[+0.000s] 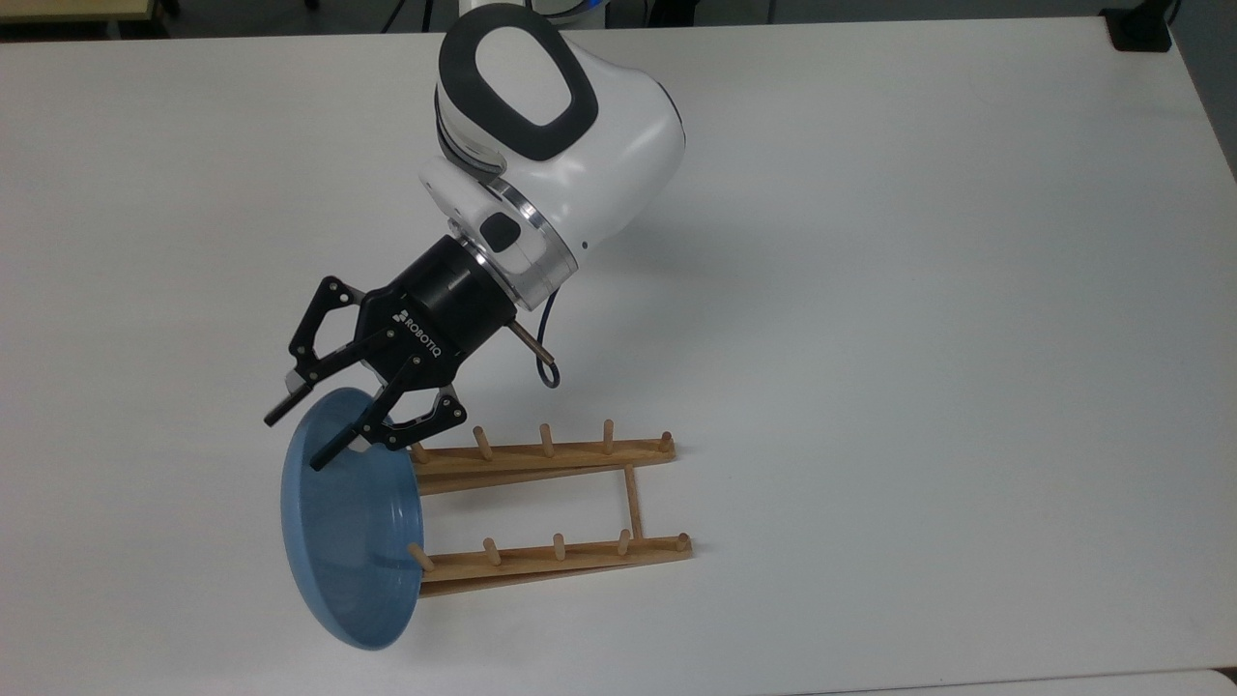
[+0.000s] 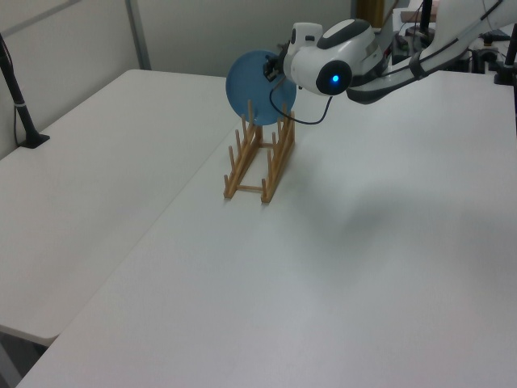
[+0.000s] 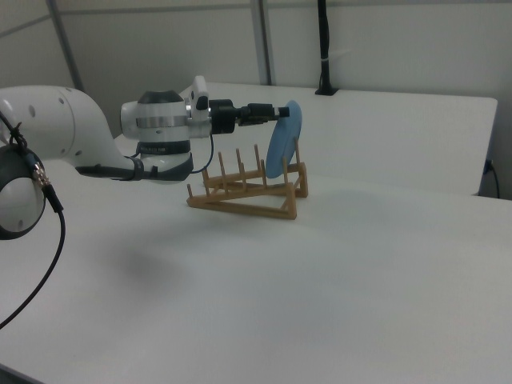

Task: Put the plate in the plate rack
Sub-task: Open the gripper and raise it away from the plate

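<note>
The light-blue plate (image 1: 353, 541) stands on edge at the top view's left end of the wooden plate rack (image 1: 560, 556). It leans outward, away from the pegs, and one end peg shows against its face. My gripper (image 1: 298, 438) reaches down from the upper right and straddles the plate's top rim. Its fingers are spread wider than the rim, so it is open. In the left view the plate (image 2: 246, 77) rises over the rack's (image 2: 250, 174) far end, with the gripper (image 2: 271, 71) at its right edge. In the right view the gripper (image 3: 282, 113) meets the plate (image 3: 282, 152) above the rack (image 3: 248, 200).
The rack sits on a wide white table (image 1: 918, 338). A black clamp stand (image 2: 20, 105) is fixed at the left view's far left table edge. A black post (image 3: 323, 48) stands behind the table in the right view. A cable (image 1: 546, 329) loops off the wrist.
</note>
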Motion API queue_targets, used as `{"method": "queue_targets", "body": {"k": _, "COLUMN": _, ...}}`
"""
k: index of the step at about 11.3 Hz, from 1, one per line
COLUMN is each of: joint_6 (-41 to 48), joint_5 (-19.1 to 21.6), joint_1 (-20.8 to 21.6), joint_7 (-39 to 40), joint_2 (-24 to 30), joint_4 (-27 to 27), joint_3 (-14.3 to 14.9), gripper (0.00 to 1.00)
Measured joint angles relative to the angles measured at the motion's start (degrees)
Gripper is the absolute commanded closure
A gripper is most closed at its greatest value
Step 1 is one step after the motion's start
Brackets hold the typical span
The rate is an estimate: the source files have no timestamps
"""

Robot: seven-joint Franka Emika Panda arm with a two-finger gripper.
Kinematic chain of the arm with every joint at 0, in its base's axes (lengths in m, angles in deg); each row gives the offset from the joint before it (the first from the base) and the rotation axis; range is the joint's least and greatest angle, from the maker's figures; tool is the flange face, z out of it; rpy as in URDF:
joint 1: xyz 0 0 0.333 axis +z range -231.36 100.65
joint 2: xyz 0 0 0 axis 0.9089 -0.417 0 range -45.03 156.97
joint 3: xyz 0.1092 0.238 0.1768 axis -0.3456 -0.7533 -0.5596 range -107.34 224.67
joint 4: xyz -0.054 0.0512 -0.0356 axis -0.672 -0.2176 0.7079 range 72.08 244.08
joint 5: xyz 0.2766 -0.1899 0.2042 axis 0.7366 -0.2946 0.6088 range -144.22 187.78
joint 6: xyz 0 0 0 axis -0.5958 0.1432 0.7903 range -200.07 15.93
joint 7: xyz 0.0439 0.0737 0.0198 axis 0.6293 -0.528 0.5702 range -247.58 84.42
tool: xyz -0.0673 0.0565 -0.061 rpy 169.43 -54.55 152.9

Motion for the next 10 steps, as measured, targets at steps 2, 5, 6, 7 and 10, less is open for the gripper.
{"method": "queue_targets", "body": {"k": 2, "joint_6": 0.0, "joint_5": 0.0, "joint_1": 0.0, "joint_7": -0.5, "joint_2": 0.0, "joint_4": -0.9, "joint_3": 0.0, "gripper": 0.00}}
{"method": "queue_targets", "body": {"k": 5, "joint_6": 0.0, "joint_5": 8.4, "joint_1": -0.3, "joint_7": -0.7, "joint_2": 1.5, "joint_4": -3.6, "joint_3": -1.1, "gripper": 0.00}}
{"method": "queue_targets", "body": {"k": 6, "joint_6": 0.0, "joint_5": 14.1, "joint_1": -0.9, "joint_7": -0.2, "joint_2": 3.3, "joint_4": -4.1, "joint_3": -2.3, "gripper": 0.00}}
{"method": "queue_targets", "body": {"k": 7, "joint_6": 0.0, "joint_5": 20.4, "joint_1": -1.5, "joint_7": 1.0, "joint_2": 5.3, "joint_4": -4.1, "joint_3": -3.5, "gripper": 0.00}}
{"method": "queue_targets", "body": {"k": 10, "joint_6": 5.1, "joint_5": 48.2, "joint_1": -2.4, "joint_7": 12.5, "joint_2": 13.1, "joint_4": -3.7, "joint_3": -5.9, "gripper": 0.00}}
